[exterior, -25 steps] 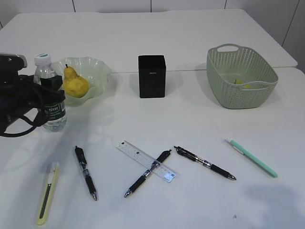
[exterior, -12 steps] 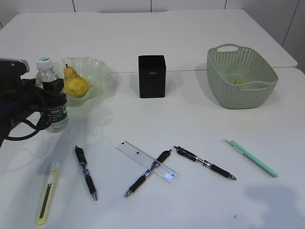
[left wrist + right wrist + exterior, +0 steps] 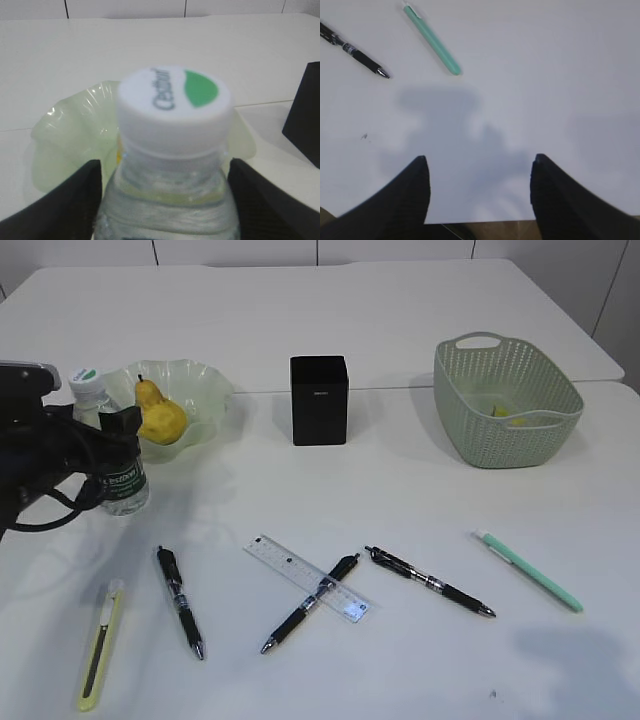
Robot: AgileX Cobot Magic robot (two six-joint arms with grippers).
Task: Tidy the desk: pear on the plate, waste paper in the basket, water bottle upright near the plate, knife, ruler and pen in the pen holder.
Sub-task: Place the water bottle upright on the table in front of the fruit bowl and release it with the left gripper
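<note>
Bottle (image 3: 118, 465) tilted further since earlier frame — clamped in left gripper (image 3: 105, 455) beside plate (image 3: 205, 390); right gripper (image 3: 477, 192) spread, holding nothing.

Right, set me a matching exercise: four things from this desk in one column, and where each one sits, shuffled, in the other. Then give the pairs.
Things:
1. pear
2. water bottle
3. ruler
4. pen holder

Places:
A. standing empty-handed between plate and basket
B. under a black pen
C. on the green plate
D. between the left gripper fingers

Pairs: 1-C, 2-D, 3-B, 4-A
</note>
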